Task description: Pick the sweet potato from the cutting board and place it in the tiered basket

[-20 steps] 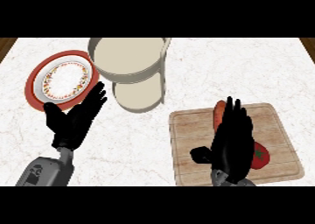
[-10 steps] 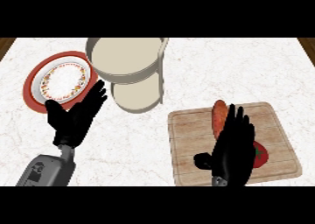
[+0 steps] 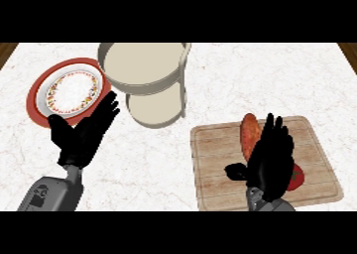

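Note:
An orange-brown sweet potato [image 3: 249, 134] lies on the wooden cutting board [image 3: 214, 163] at the lower right. My right hand [image 3: 267, 158] hovers over the board with straight fingers pointing up, open, and covers the potato's near end and right side. The beige tiered basket [image 3: 145, 64] stands at the top centre, its lower tier [image 3: 158, 106] showing beneath the upper one. At the lower left my left hand [image 3: 83, 136] rests open, fingers up, holding nothing.
A red-rimmed plate holding a patterned white bowl [image 3: 68, 92] sits at the left, just beyond my left hand. A red tomato [image 3: 295, 177] lies on the board, partly behind my right hand. Dark wood edges show at the top corners.
My right hand has slid to the right over the board, baring more of the sweet potato. The left hand is almost unmoved.

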`<state>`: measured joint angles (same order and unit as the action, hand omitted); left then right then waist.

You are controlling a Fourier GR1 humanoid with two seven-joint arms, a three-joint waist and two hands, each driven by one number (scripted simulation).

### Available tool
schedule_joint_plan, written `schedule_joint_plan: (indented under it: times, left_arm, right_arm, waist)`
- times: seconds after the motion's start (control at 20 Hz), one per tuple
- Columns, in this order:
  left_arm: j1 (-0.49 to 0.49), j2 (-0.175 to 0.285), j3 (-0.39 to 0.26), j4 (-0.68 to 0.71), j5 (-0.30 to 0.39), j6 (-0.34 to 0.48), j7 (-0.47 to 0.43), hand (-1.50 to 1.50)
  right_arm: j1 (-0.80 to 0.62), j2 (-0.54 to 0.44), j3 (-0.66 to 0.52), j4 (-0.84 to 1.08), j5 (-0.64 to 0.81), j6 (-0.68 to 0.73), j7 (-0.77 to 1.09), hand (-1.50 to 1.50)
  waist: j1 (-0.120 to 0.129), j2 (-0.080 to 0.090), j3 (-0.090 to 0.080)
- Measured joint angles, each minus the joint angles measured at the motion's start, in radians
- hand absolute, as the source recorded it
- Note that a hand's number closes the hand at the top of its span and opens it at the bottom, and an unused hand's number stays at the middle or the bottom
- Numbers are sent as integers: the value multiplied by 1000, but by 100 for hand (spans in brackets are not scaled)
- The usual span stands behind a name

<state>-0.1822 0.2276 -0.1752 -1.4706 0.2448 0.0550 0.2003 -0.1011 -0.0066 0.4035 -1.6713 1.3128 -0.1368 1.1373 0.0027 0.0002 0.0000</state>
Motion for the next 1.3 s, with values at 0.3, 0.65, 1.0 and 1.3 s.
schedule_joint_plan:
  times: [0.3, 0.65, 1.0, 1.3]
  left_arm:
    - [22, -15, 0, -14, -20, -5, 2, 0]
    - [4, -34, 28, 4, -26, -22, 4, 0]
    - [4, -56, 44, 17, -53, -40, 4, 0]
    - [1, -66, 63, 35, -69, -56, -9, 0]
  right_arm:
    - [-5, 2, -39, 52, -33, -70, -29, -150]
    - [0, 7, -112, 115, -82, -138, -83, -150]
    - [-53, 6, -152, 207, -139, -180, -117, 150]
    - [-67, 6, -138, 306, -178, -264, -230, 150]
  waist:
    - [-1, -4, -3]
    - [-2, -8, -4]
    - [-2, -10, -5]
    - [-1, -12, -8]
